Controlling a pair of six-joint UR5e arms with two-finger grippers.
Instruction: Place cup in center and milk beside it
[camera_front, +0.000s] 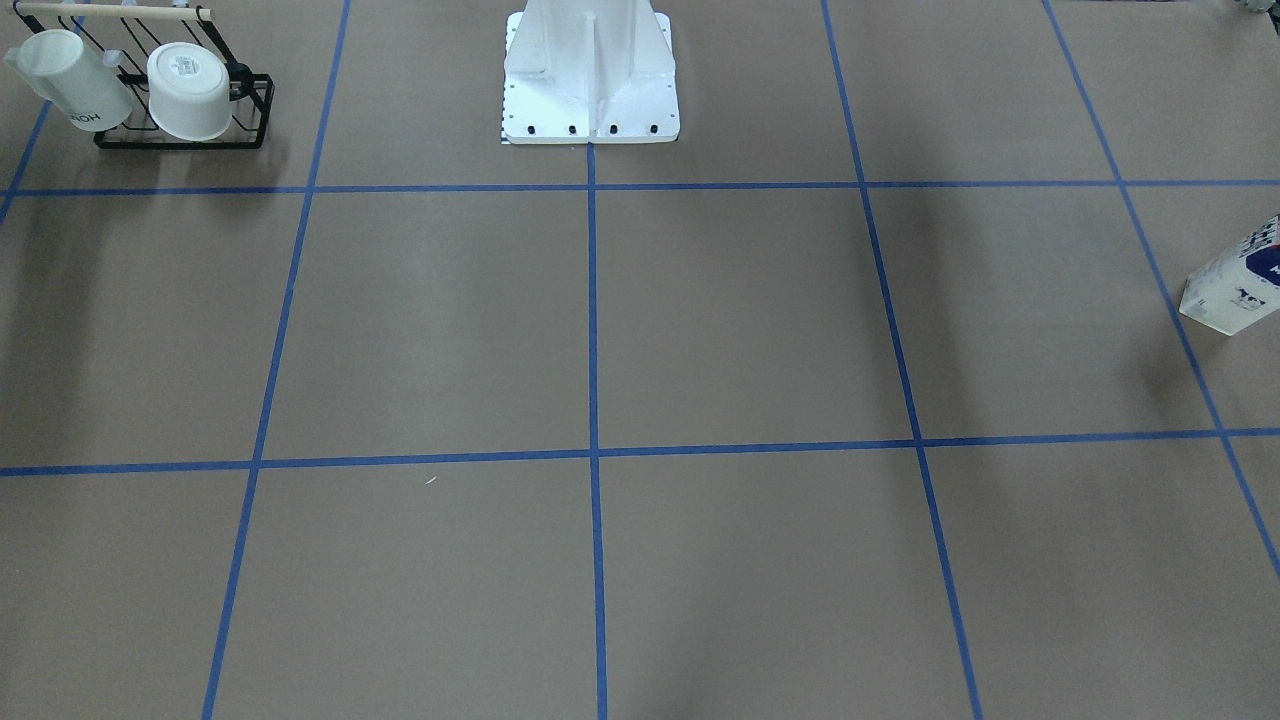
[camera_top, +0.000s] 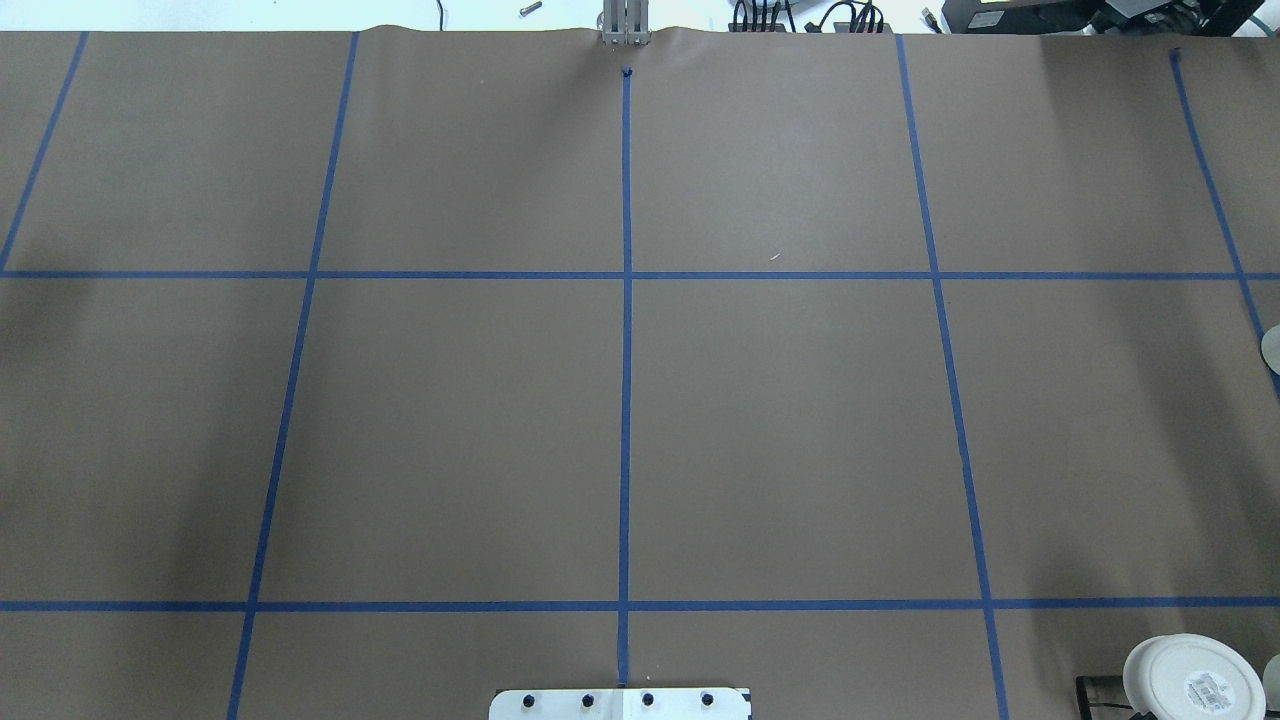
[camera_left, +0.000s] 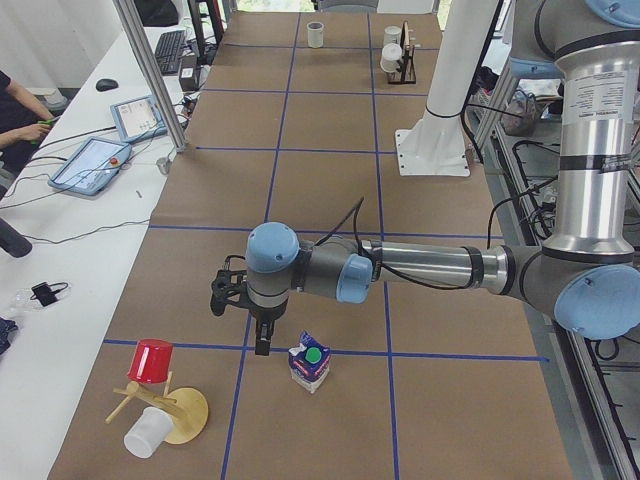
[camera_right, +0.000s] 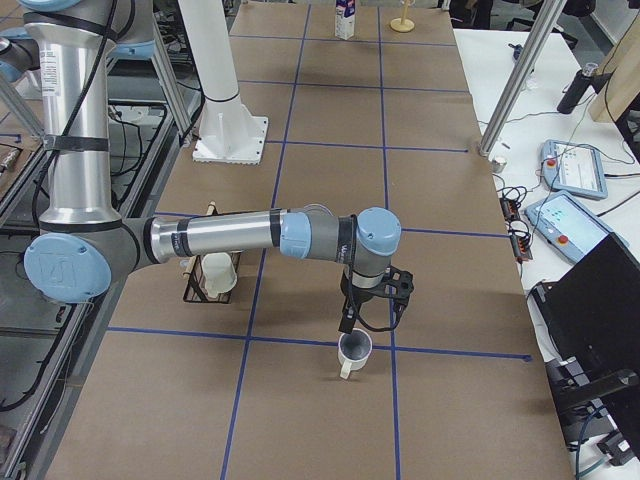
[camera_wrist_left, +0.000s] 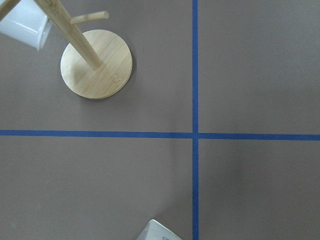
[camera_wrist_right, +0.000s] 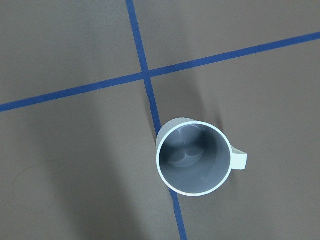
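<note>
Though left tool (camera_left: 261, 342) hangs by milk (camera_left: 310, 365), right tool (camera_right: 350, 320) by cup (camera_right: 354, 351), I cannot tell their spread.

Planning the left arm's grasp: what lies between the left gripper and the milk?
Exterior left view: only brown paper with a blue tape line separates the left gripper and the milk.

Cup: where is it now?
Exterior right view, near end of the table: the cup stands upright on a blue tape line, just past a crossing, near the black rack.
</note>
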